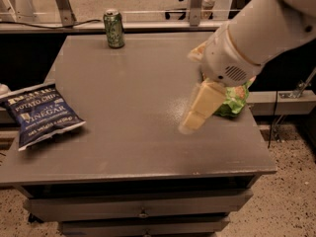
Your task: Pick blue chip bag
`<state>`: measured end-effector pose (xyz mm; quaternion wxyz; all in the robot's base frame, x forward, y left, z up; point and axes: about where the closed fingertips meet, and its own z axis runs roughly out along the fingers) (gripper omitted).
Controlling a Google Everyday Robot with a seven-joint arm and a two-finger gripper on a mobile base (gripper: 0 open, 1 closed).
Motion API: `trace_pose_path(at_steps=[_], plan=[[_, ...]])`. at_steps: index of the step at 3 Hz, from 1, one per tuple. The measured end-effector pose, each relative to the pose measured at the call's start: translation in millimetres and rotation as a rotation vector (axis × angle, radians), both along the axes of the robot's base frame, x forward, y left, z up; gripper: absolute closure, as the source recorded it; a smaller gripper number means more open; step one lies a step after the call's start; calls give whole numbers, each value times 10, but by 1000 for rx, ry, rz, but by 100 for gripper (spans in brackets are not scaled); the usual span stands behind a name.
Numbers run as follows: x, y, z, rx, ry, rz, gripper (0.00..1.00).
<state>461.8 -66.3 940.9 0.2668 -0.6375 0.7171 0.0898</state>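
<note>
The blue chip bag (42,115) lies flat at the left edge of the grey table (128,73), its white "POTATO CHIPS / VINEGAR" lettering facing up. It overhangs the left edge a little. My gripper (195,115) hangs from the big white arm (256,28), which reaches in from the upper right. The gripper is well above the right-middle of the table, far to the right of the bag and holding nothing that I can see.
A bright green snack bag (236,98) lies at the table's right side, mostly hidden behind the arm. A green drink can (114,28) stands at the back. Drawers (143,206) sit under the front edge. Metal frame legs stand behind.
</note>
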Motion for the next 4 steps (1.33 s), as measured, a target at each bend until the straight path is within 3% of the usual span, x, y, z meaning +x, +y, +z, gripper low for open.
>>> trace_pose_path(at_steps=[1,2,4], plan=[[120,720,-17,154,-15,55,0],[134,760,-25,165,-21,58,0],[394,1330,-281,301,-44,102,0]])
